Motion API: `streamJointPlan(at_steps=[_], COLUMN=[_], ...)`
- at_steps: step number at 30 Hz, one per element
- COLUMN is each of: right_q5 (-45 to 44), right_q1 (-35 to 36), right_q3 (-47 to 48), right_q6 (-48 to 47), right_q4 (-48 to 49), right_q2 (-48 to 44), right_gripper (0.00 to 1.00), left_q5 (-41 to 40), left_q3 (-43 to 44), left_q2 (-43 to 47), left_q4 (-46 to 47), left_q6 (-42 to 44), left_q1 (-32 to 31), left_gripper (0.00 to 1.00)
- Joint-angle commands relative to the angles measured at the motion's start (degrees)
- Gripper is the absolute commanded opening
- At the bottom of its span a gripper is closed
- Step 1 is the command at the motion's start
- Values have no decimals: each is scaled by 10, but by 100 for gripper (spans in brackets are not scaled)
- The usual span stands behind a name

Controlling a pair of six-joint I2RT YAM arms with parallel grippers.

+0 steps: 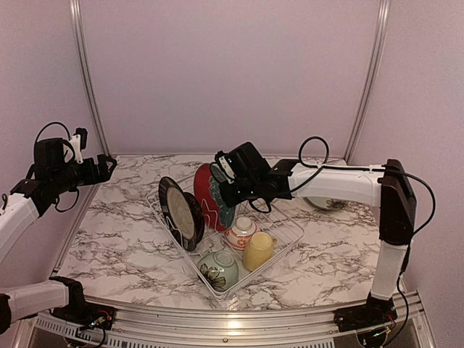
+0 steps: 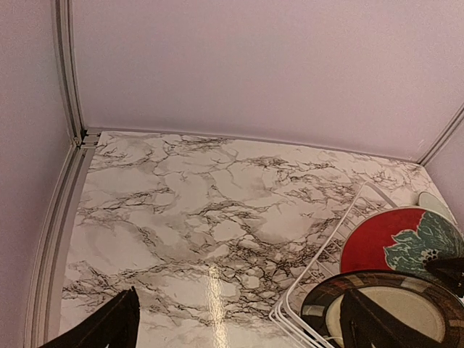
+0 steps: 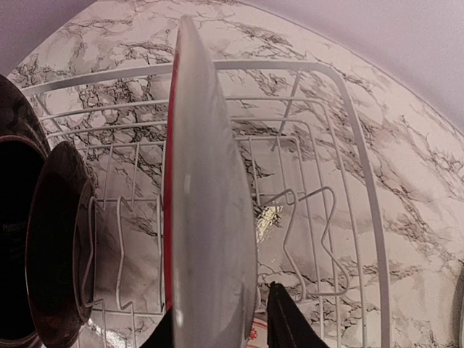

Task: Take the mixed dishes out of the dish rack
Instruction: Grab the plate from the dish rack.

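Observation:
The white wire dish rack (image 1: 290,230) sits mid-table. It holds two upright black-rimmed plates (image 1: 181,212), the red-and-teal plate (image 1: 209,197), a small red-patterned bowl (image 1: 241,232), a yellow cup (image 1: 258,250) and a green flowered bowl (image 1: 218,270). My right gripper (image 1: 227,187) straddles the top rim of the red-and-teal plate (image 3: 210,217). One finger is on its red face, and the other finger (image 3: 286,322) stands a narrow gap off its grey back. The plate stands in the rack. My left gripper (image 1: 109,163) is open and empty, raised at the far left.
A teal flowered plate (image 1: 322,204) lies on the marble table to the right of the rack, partly hidden by my right arm. In the left wrist view the rack's corner (image 2: 319,290) and bare marble (image 2: 188,217) show. Purple walls close the back and sides.

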State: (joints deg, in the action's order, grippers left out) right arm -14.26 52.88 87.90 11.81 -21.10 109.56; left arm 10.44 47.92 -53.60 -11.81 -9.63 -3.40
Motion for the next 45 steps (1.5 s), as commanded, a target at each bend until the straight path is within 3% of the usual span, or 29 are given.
streamJointPlan(at_steps=[1, 12, 22, 36, 45], right_q5=[3, 1, -14, -46, -64], right_q1=[3, 12, 17, 31, 31], right_q3=[25, 41, 75, 148, 134], right_q6=[6, 3, 2, -15, -38], right_q4=[-16, -20, -42, -75, -33], right_q2=[-15, -30, -22, -37, -86], right_gripper=[29, 22, 0, 0, 0], left_q5=[0, -1, -6, -17, -19], left_q3=[-5, -4, -4, -3, -4], left_q2=[-4, -7, -7, -12, -15], left_q4=[-3, -3, -4, -7, -8], left_q6=[3, 3, 5, 7, 8], left_q1=[-3, -3, -2, -3, -2], left_gripper=[99, 99, 99, 99, 99])
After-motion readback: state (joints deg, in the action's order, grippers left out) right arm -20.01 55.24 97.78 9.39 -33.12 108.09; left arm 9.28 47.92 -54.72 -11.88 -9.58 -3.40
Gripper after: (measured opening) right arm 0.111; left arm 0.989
